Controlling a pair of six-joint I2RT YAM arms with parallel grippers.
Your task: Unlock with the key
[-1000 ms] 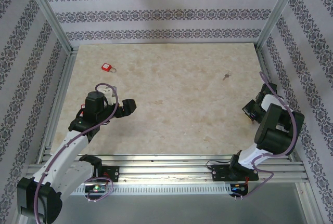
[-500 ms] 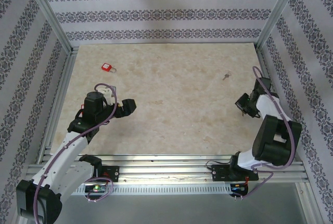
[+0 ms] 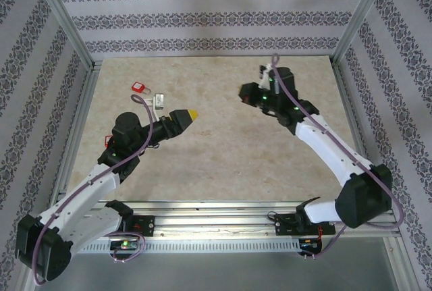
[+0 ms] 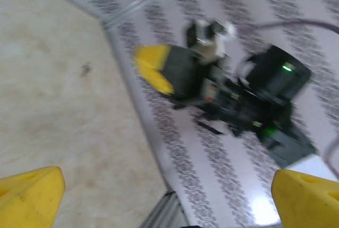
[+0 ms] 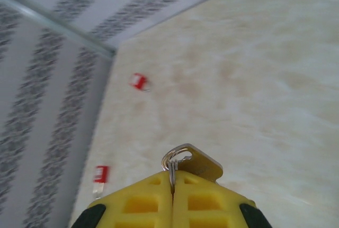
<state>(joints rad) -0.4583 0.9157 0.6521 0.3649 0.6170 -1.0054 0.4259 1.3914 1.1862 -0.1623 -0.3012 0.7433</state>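
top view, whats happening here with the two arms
The right claw is shut on the key, held up over the table. The left claw is open and empty, also raised. The red padlock lies untouched near the table's far left corner, so nothing is unlocked yet.

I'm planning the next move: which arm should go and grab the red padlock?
Left. The left gripper is open, empty and nearer the red padlock on the table. The right gripper is shut on the key, so it is busy.
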